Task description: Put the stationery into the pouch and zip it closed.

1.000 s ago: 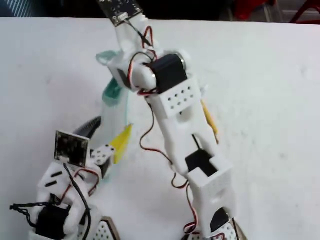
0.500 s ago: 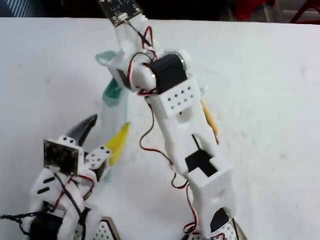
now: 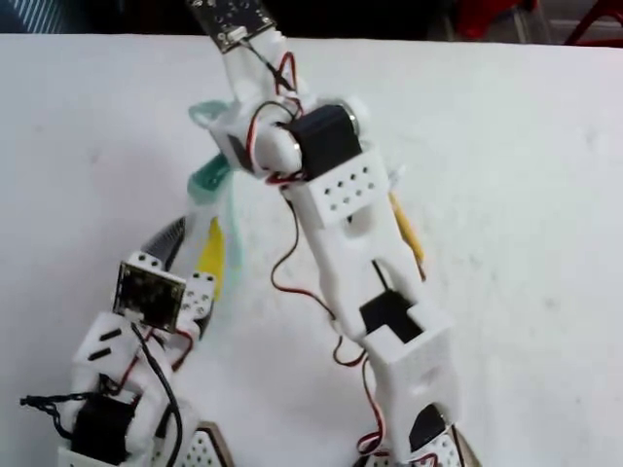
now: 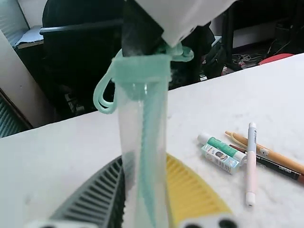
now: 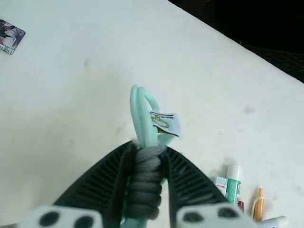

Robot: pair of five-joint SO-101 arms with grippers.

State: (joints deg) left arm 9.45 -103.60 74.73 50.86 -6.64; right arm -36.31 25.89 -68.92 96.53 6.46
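Zero loose pens or green-white tubes packed: left gripper and right gripper each clamp the clear mint-zippered plastic pouch between jaws; zipping pending.

White table, black chair behind.

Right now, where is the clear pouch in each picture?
High view: pouch left of centre, between the arms.
Left wrist view: pouch at centre, inside the left gripper.
Right wrist view: pouch at centre, pinched by the right gripper.
Shared landmark: its mint loop.
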